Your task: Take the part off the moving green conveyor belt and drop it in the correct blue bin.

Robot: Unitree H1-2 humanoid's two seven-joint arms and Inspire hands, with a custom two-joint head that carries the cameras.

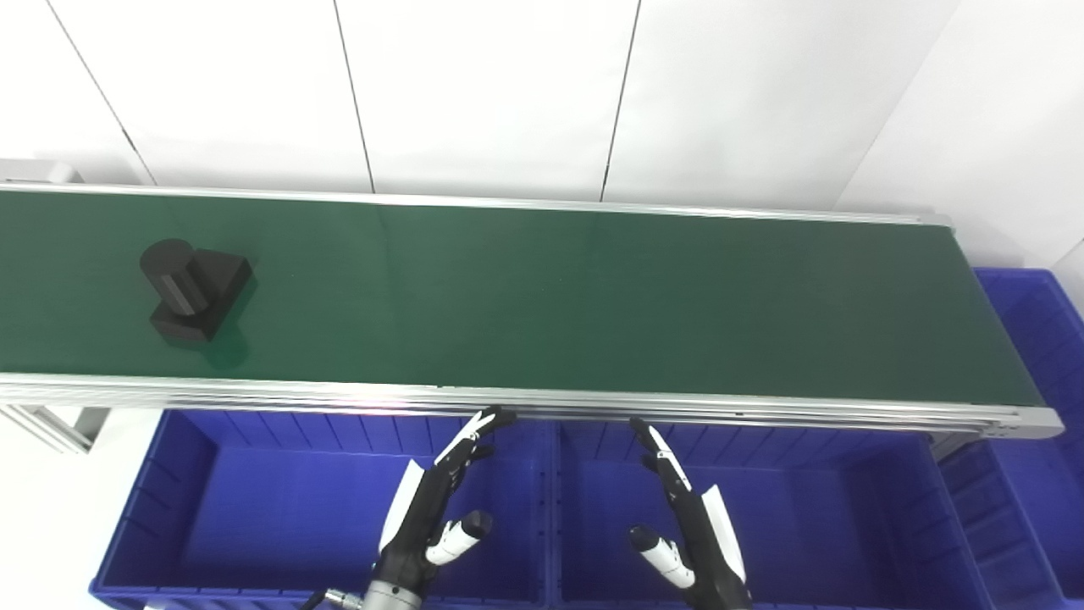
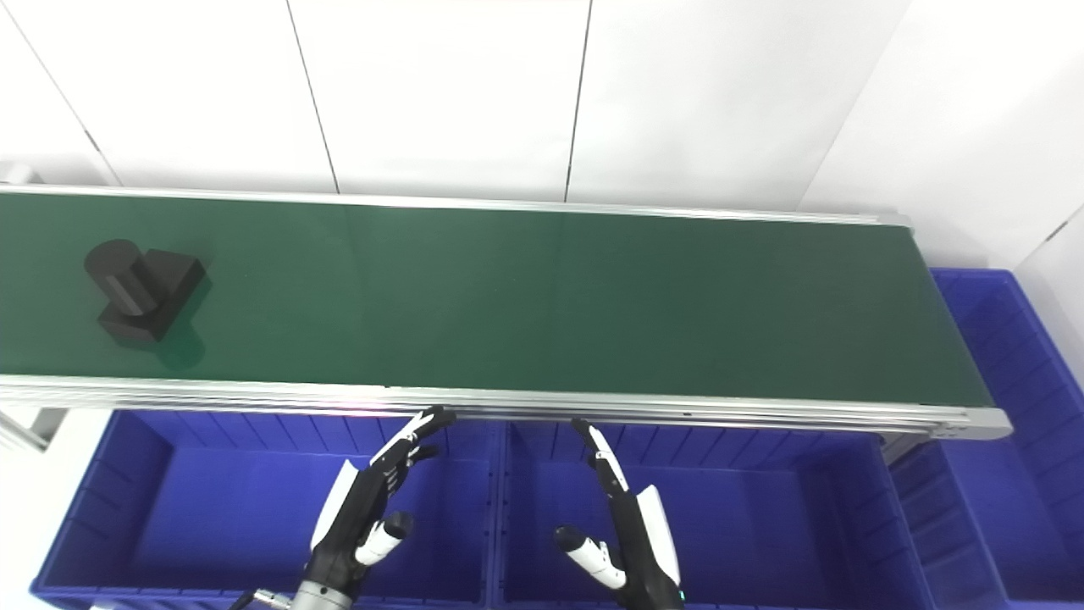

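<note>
A black part (image 1: 195, 290), a cylinder standing on an oblong block, rests on the green conveyor belt (image 1: 542, 296) at its far left. My left hand (image 1: 436, 508) hovers open over the left blue bin (image 1: 169, 508), fingers stretched toward the belt's near rail. My right hand (image 1: 690, 521) is open too, over the middle blue bin (image 1: 804, 508). Both hands hold nothing and are far to the right of the part, below the belt's near edge.
A third blue bin (image 1: 1037, 339) stands past the belt's right end. An aluminium rail (image 1: 542, 400) runs along the belt's near side, with a frame leg (image 1: 51, 424) at the left. White wall panels stand behind.
</note>
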